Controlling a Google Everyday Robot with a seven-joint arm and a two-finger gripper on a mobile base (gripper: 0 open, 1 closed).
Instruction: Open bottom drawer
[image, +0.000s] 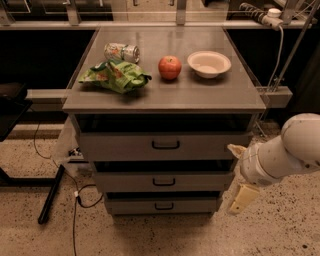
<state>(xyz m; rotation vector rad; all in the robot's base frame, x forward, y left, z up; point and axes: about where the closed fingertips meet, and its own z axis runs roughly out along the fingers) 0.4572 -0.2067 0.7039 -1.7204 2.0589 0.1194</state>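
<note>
The bottom drawer (190, 205) is the lowest and narrowest of three grey drawer fronts in the cabinet. It has a small black bar handle (163, 205) at its centre and sits shut. My gripper (239, 174) hangs at the end of the white arm (285, 152), just right of the cabinet, level with the middle and bottom drawers. Its cream fingers (243, 198) are spread apart and hold nothing. It touches no drawer.
The cabinet top (200, 95) holds a green chip bag (114, 76), a can lying on its side (121, 51), a red apple (170, 67) and a white bowl (209, 63). Cables (75, 200) and a black table leg (50, 195) lie on the floor to the left.
</note>
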